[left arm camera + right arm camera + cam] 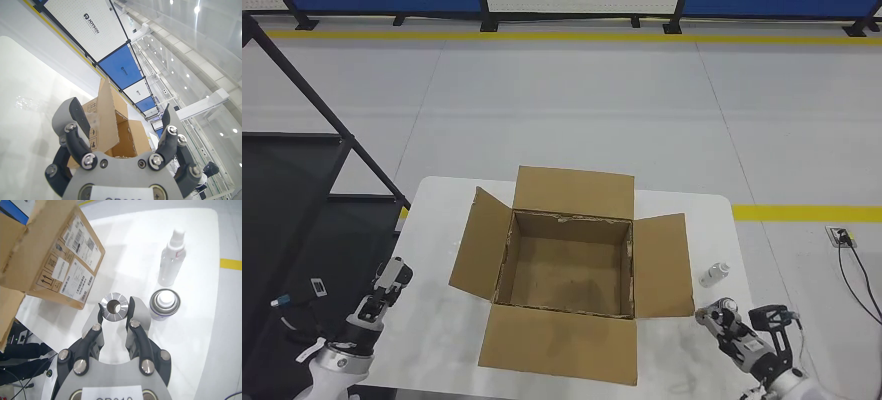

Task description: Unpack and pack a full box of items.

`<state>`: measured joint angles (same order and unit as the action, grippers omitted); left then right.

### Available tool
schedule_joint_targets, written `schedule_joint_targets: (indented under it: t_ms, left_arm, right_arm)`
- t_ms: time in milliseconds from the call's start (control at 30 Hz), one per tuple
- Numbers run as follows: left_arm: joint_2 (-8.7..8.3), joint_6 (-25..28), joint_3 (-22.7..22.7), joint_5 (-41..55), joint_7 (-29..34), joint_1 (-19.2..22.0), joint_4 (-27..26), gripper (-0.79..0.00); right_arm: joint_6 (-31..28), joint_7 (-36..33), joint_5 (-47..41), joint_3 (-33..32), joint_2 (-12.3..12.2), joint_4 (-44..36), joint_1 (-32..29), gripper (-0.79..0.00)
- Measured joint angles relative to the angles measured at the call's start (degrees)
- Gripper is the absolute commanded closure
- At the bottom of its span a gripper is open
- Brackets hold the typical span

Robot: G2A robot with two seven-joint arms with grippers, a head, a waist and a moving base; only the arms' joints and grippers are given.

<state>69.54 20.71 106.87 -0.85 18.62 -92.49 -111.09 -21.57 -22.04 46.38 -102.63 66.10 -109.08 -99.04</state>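
Overhead, the cardboard box [567, 270] sits mid-table [437, 310] with all four flaps folded out and its floor bare. The left gripper [394, 272] rests off the box's left flap, the right gripper [714, 318] off its right flap, and a spray bottle [715, 273] stands just beyond that gripper.

From the left wrist, the left gripper [121, 106] is spread wide and carries nothing. It faces the box's side wall and one raised flap.

From the right wrist, the right gripper [115, 306] is clamped on a slotted metal sleeve [114, 308], pads on opposite sides and the bore pointing at the camera. An aerosol can [164, 308] stands just beside it on the side away from the box, with the spray bottle behind the can.

With the box empty, the sleeve is probably either being parked beside the box or about to go in; which one cannot be told. Either way, the sleeve should be kept level and lifted straight, since the can stands close enough to be tipped by the outer finger. If packing, it should clear the right flap and come down well inside the box before the fingers part.
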Motion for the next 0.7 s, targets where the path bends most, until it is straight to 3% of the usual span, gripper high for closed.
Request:
schedule_joint_targets:
  t_ms: [367, 567, 700]
  left_arm:
    - [-0.02, 1.93, 1.45, 0.62, -1.24, -2.11, -0.24, -0.785]
    - [0.05, 3.46, 2.66, 2.30, -2.22, -3.77, 0.49, -0.785]
    - [0.10, 4.41, 3.39, 3.57, -2.74, -4.56, 0.94, -0.785]
  right_arm:
    - [5.83, 8.33, 0.56, -2.09, 0.50, -11.95, -3.51, 0.000]
    - [9.17, 10.67, 2.67, 1.57, 0.79, -16.51, -0.30, 0.000]
    - [7.87, 6.17, 4.21, 6.73, 0.67, -17.60, 4.75, 0.000]
